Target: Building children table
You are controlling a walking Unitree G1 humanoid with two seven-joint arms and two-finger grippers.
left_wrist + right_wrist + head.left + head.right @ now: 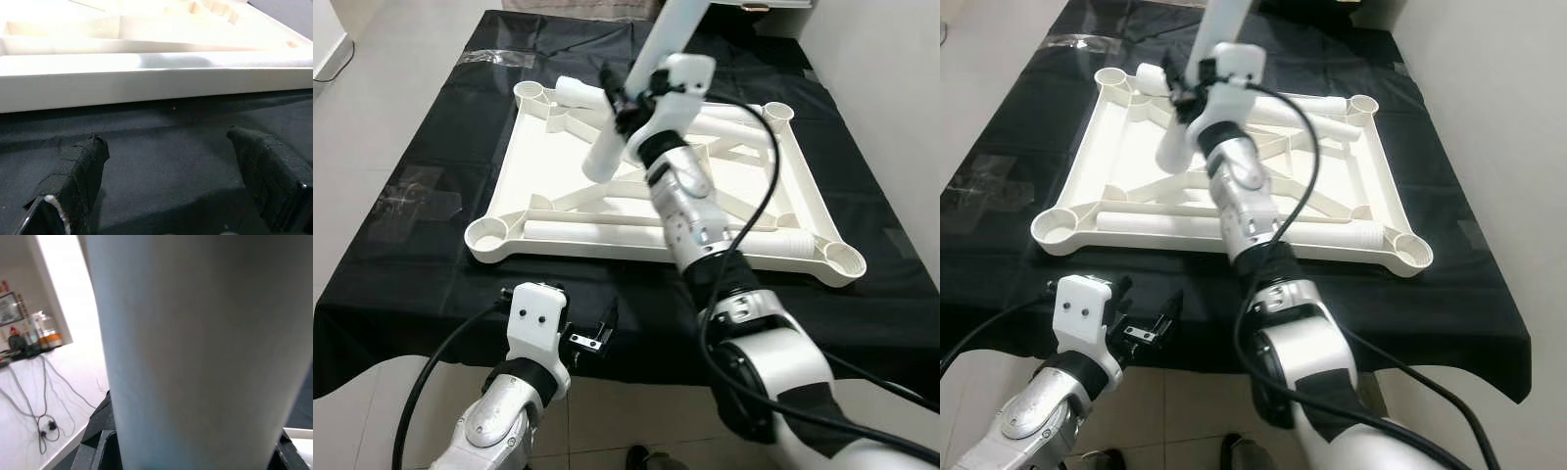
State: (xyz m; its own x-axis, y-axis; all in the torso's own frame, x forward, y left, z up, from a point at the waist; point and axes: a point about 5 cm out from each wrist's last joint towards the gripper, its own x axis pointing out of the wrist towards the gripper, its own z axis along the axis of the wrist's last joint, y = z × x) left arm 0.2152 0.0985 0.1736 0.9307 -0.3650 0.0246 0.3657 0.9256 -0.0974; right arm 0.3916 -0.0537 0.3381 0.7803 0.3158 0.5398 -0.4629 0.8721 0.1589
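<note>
Black cloth (431, 245) under upturned white tabletop (803, 181); loose legs inside. Right gripper (625, 98) clamped on table leg (641, 83), tilted, top toward 1 o'clock. Left gripper (592, 336) open, at 6 o'clock.

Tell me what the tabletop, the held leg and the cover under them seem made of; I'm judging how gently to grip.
Tabletop: likely moulded plastic, white, semi-matte; ribs and round corner sockets look cast in one piece.
Leg, in the right gripper: likely the same plastic, a smooth white tube with a soft sheen.
Cover: thin black sheet, plastic or cloth; wrinkled, with faint glare.
</note>
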